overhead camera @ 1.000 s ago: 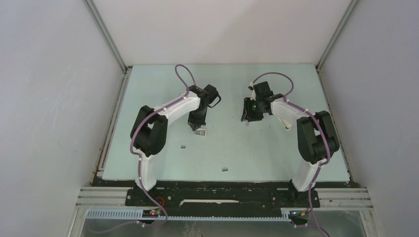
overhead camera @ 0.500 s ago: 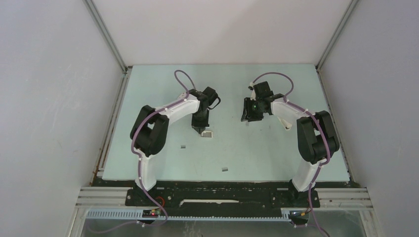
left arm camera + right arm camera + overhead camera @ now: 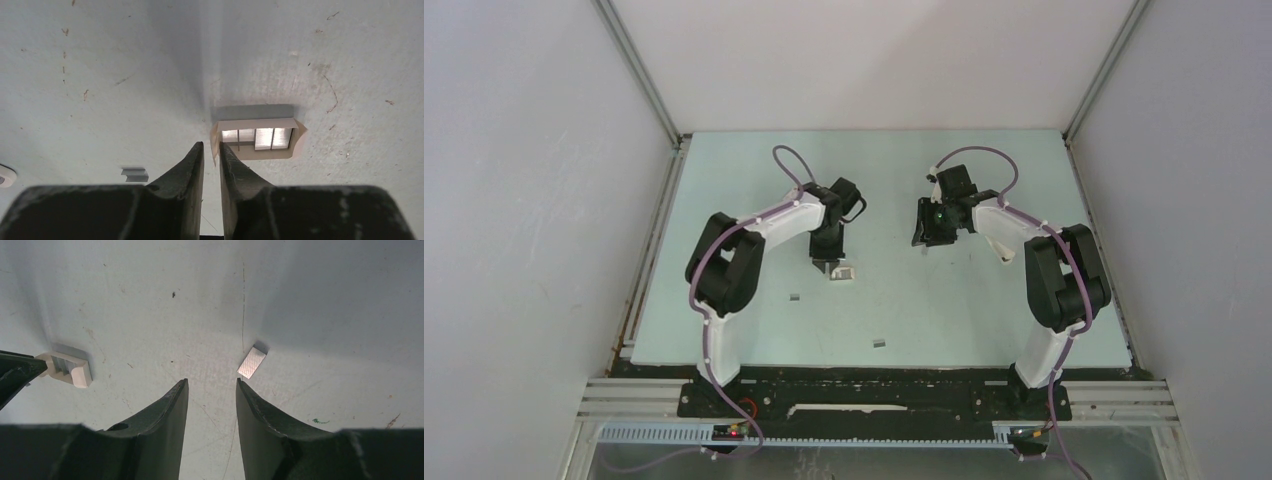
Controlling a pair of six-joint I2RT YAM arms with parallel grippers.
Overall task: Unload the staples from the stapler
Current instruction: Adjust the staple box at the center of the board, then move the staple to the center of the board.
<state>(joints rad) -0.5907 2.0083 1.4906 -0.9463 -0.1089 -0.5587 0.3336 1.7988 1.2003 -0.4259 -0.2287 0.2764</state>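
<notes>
Moved: staple box (image 3: 255, 122) set down; left gripper (image 3: 211, 146) jaws eased slightly apart.
Right gripper (image 3: 211, 381): half-spread, empty.
Advice: withdraw straight upward.

A small open beige cardboard box (image 3: 260, 123) blocks just right-ahead of the left gripper (image 3: 211, 145). Left-ahead, the pale tabletop (image 3: 100, 75) is free beyond 1 grey staple strip (image 3: 135, 174).

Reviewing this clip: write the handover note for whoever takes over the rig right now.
Left gripper: fingers slightly parted, empty, at the edge of the small white cardboard box.
Right gripper: open, empty, above the table.
Dark grey metal staple strips: two loose on the table, the second here, one near the right gripper.
Done: some strips out. Left: cannot judge; stapler partly hidden under the right arm.
</notes>
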